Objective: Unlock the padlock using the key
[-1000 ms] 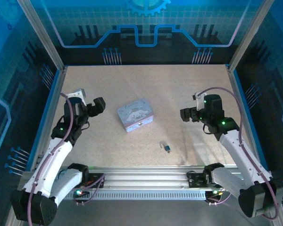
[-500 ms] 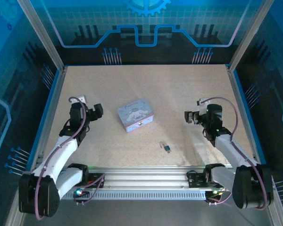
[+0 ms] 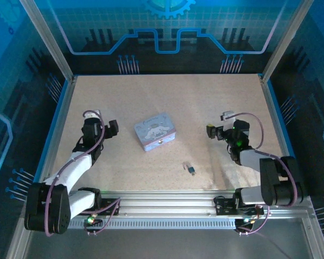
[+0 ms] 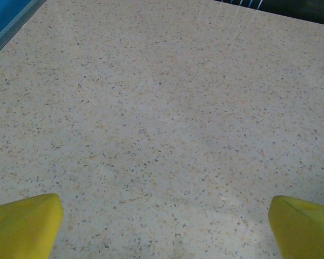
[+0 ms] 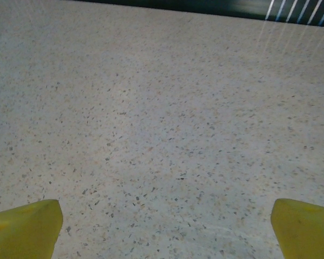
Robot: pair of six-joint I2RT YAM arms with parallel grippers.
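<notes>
Padlock (image 3: pixel 191 170): tiny, dark teal body, thin silvery shackle; lay apart from the tin (image 3: pixel 155 131), on its near right | left gripper (image 3: pixel 112 128): left of tin, jaws spread wide, empty | right gripper (image 3: pixel 211 131): right of tin, jaws spread wide, empty

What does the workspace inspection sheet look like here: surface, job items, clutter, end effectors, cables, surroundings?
Surface: speckled tabletop, bare beneath both wrist cameras.
Job's things: padlock lying near the front centre, untouched; key too small to tell apart from it.
Clutter: cartoon tin, lid shut, behind and left of the padlock.
End effectors: left end effector open, empty; right end effector open, empty.
Cables: left arm cable and right arm cable looped, clear of the items.
Surroundings: blue patterned panels, front rail.
</notes>
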